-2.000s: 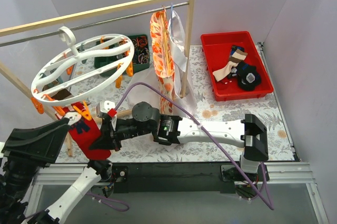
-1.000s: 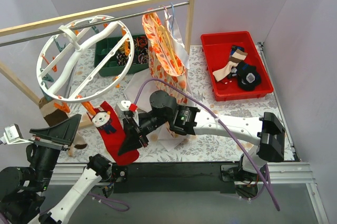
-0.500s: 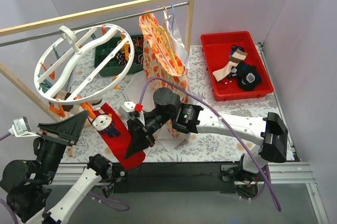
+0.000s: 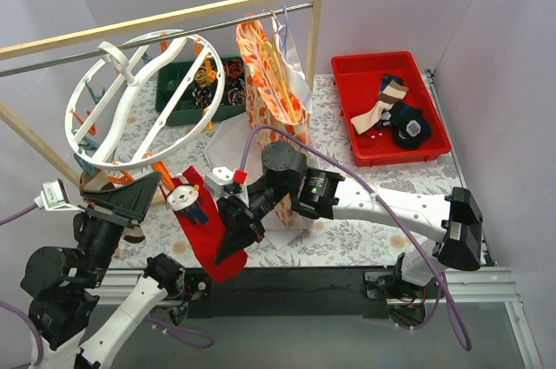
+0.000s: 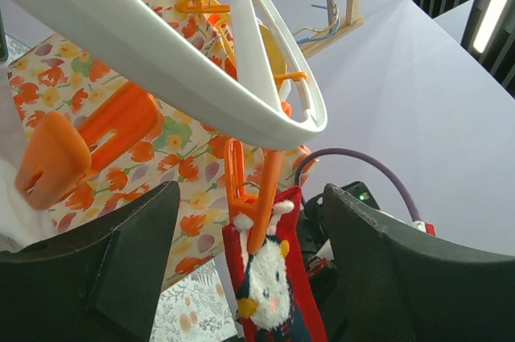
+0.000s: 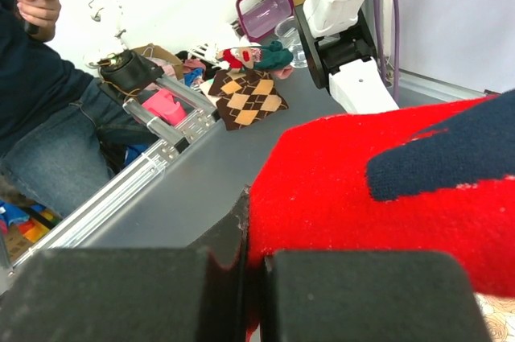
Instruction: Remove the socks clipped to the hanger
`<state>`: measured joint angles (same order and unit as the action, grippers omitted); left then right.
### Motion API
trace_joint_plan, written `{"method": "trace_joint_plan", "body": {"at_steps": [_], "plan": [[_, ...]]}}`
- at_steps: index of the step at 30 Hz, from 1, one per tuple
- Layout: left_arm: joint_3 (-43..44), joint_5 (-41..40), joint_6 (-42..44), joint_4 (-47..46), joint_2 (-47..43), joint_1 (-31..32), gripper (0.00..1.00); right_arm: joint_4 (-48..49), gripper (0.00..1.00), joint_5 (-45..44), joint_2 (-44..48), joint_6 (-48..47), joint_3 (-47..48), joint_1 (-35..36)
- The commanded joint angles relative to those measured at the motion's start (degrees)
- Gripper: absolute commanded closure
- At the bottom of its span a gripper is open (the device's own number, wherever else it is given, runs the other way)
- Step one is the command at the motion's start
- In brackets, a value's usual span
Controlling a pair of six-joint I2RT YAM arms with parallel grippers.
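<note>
Mid-removal: the right gripper (image 4: 233, 240) is clamped on the lower end of the red sock (image 4: 201, 221), which hangs from an orange clip (image 5: 253, 197) on the white hanger (image 5: 161, 56), while the left gripper (image 5: 251, 233) gapes wide around that clip, so next, I reckon, pinch it open.

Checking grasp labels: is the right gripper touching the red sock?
Touching. The right wrist view shows the red sock pinched between the shut fingers of the right gripper, the fabric emerging right at their seam.
</note>
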<state>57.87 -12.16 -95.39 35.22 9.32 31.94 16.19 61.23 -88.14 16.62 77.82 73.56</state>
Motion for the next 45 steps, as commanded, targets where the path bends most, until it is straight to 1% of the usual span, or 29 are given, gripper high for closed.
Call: {"method": "trace_joint_plan", "body": {"at_steps": [1, 10, 12, 14, 22, 24, 26, 27, 29, 30, 33, 34, 35, 38, 39, 40, 41, 42, 43, 44, 45], "plan": [[0.32, 0.65, -1.11, -0.77, 3.6, -0.39, 0.32, 0.16, 0.99, 1.79, 2.62, 0.78, -0.04, -0.08], [-1.97, 2.14, 0.03, -6.22, 2.28, -0.39, 0.43, -0.1, 0.99, 2.05, 2.44, 1.13, -0.48, -0.08], [-1.88, 2.75, 0.64, -6.92, 2.98, -0.3, 0.44, -0.1, 0.99, 2.05, 2.62, 1.22, -0.57, -0.08], [-1.27, 3.02, 1.08, -7.01, 4.03, -0.39, 0.48, -0.1, 0.99, 2.05, 2.53, 1.22, -0.92, -0.08], [-1.44, 3.29, 0.83, -6.66, 5.09, -0.39, 0.49, -0.01, 0.99, 1.96, 2.88, 1.66, -1.01, -0.08], [-1.97, 3.29, 0.56, -7.18, 5.18, -0.39, 0.51, -0.1, 0.99, 1.96, 2.97, 1.75, -0.92, -0.08], [-2.49, 3.55, 0.38, -7.62, 5.27, -0.39, 0.59, -0.1, 0.99, 2.05, 3.15, 1.66, -1.01, -0.08], [-2.5, 3.46, 0.12, -7.89, 5.35, -0.39, 0.67, -0.19, 0.99, 2.05, 3.23, 1.66, -1.18, -0.08], [-2.5, 3.2, 0.12, -7.98, 5.62, -0.39, 0.76, -0.1, 0.99, 2.05, 3.5, 1.75, -1.62, -0.08], [-2.32, 3.02, 0.12, -7.98, 5.71, -0.39, 0.83, -0.19, 0.99, 1.96, 3.59, 1.75, -1.88, -0.08], [-2.06, 2.76, 0.65, -7.98, 6.06, -0.39, 0.96, -0.89, 0.99, 1.18, 4.38, 1.57, -3.64, -0.08], [-1.88, 2.76, 1.0, -7.98, 6.06, -0.39, 1.0, -1.59, 0.99, 0.82, 4.64, 1.31, -4.69, -0.08], [-1.44, 2.85, 1.61, -7.8, 6.49, -0.39, 1.0, -2.55, 0.99, 0.38, 5.25, 0.7, -5.04, -0.08], [-0.56, 2.76, 2.67, -7.01, 7.02, -0.39, 1.0, -10.62, 0.99, -3.74, 6.92, -3.69, -6.01, -0.08], [-0.04, 2.59, 3.19, -6.4, 7.11, -0.39, 1.0, -13.78, 0.99, -7.58, 7.45, -5.18, -6.1, -0.08], [0.23, 2.15, 3.55, -6.13, 7.11, -0.39, 1.0, -19.55, 0.99, -9.79, 8.06, -8.33, -6.1, -0.08], [0.4, 2.06, 3.81, -5.87, 7.29, -0.39, 1.0, -22.66, 0.99, -12.17, 9.64, -9.75, -6.28, -0.08], [0.84, 1.88, 4.42, -5.52, 7.29, -0.39, 1.0, -25.21, 0.99, -17.67, 10.61, -10.98, -6.37, -0.08], [0.93, 1.62, 4.69, -5.34, 7.38, -0.39, 1.0, -29.59, 0.99, -20.6, 11.58, -12.74, -6.71, -0.08], [1.11, 1.44, 4.78, -5.08, 7.38, -0.39, 1.0, -31.2, 0.99, -23.58, 13.85, -13.36, -6.98, -0.08], [1.28, 1.35, 5.13, -4.9, 7.46, -0.39, 1.0, -32.52, 0.99, -29.36, 15.18, -13.89, -7.85, -0.08]]}}
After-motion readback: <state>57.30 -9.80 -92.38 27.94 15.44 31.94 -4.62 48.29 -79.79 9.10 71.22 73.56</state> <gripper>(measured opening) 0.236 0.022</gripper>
